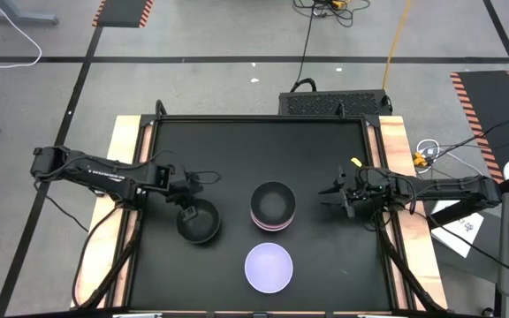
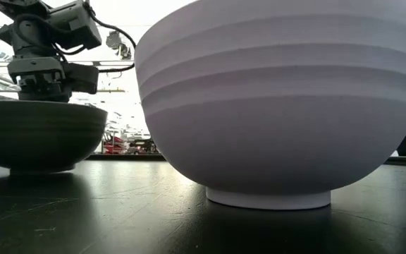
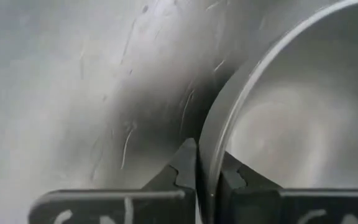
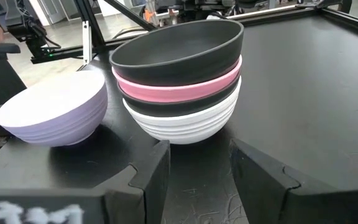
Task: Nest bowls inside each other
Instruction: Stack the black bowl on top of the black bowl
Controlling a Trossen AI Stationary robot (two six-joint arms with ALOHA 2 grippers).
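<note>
On the table's left side, the left gripper is clamped on the rim of a lone black bowl, one finger inside the wall and one outside. At centre stands a stack: white bowl lowest, then black, pink, and black on top. Just in front of it sits the lavender bowl, apart from the stack. At right, the right gripper hovers beside the stack, jaws apart, holding nothing.

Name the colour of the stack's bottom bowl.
White bottom bowl; right wrist view shows it best.
</note>
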